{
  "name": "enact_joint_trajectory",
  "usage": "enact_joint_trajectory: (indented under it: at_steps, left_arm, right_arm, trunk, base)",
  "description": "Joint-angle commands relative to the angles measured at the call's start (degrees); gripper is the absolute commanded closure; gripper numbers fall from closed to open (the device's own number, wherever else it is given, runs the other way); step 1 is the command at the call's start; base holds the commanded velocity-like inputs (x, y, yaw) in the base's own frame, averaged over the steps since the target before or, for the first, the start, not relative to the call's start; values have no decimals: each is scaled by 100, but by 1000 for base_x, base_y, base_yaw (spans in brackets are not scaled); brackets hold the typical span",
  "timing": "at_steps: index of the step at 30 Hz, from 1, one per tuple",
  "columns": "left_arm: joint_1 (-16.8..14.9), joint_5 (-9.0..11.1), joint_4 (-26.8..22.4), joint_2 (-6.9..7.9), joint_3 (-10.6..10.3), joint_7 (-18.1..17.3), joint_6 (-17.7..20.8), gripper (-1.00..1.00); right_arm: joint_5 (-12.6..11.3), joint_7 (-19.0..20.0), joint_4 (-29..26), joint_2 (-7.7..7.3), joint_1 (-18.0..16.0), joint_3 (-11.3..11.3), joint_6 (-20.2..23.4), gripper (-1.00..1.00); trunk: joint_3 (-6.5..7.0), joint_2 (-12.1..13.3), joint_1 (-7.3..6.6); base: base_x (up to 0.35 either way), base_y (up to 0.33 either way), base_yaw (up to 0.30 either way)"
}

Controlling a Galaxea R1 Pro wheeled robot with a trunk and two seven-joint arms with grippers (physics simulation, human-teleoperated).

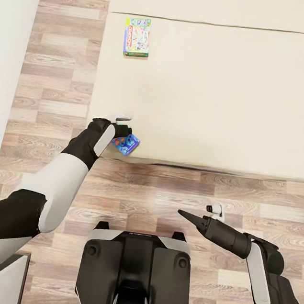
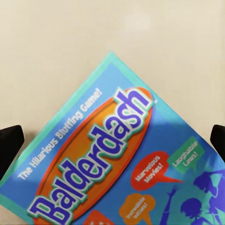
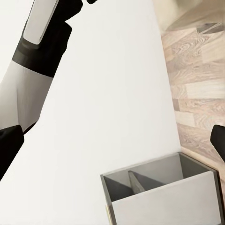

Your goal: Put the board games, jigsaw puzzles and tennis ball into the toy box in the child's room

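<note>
Left pincer [image 1: 123, 136] (fingers spread) straddles Balderdash box [image 2: 117, 164] on bed [image 1: 218, 93].

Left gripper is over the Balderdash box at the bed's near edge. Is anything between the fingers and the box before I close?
Nothing visible. In the left wrist view the Balderdash box lies on bare beige bed between the two fingers, with no other object over it. The head view puts the left gripper right above it.

Home bedroom: beige bed [image 1: 204, 91], board game [image 1: 137, 36] on it, wood-plank floor [image 1: 51, 109].
</note>
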Motion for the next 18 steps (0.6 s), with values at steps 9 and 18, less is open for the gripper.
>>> enact_joint_trajectory:
  at_steps: [9, 18]
  left_arm:
    - [-1, 55, -6, 3, -27, 50, 18, -100]
    - [1, 53, -6, 3, -30, 52, 13, -100]
  right_arm:
    - [11, 23, -1, 0, -2, -9, 20, -100]
    - [11, 28, -1, 0, -2, -10, 16, -100]
  trunk:
    - [-6, -9, 3]
    - [-6, -9, 3]
  base:
    - [-125, -53, 0]
    - [-16, -8, 0]
